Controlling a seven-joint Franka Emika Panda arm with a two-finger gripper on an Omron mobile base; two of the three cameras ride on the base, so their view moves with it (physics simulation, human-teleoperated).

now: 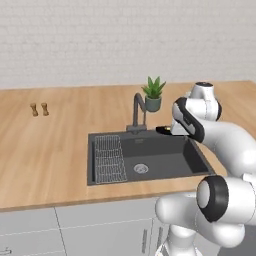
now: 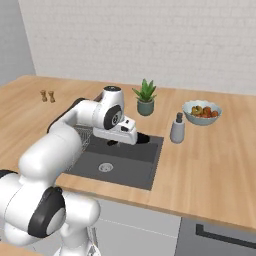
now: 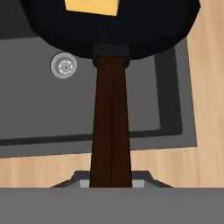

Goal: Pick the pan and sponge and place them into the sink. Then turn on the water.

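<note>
1. Gripper (image 3: 111, 183): clenched on the long dark brown handle of the frying pan (image 3: 109, 26), the handle running up between the fingertips.
2. Frying pan: held aloft over the sink (image 3: 39, 113), its black body above the basin near the round metal drain (image 3: 64, 65).
3. Sponge (image 3: 92, 6): yellow block lying inside the pan.
4. Sink interior: wire grid rack (image 1: 109, 159) at the left end; dark faucet (image 1: 137, 112) at the back rim.
5. Counter: potted plant (image 2: 145, 98) behind the sink, soap dispenser (image 2: 177, 128) and fruit bowl (image 2: 201, 112) to its right.
</note>
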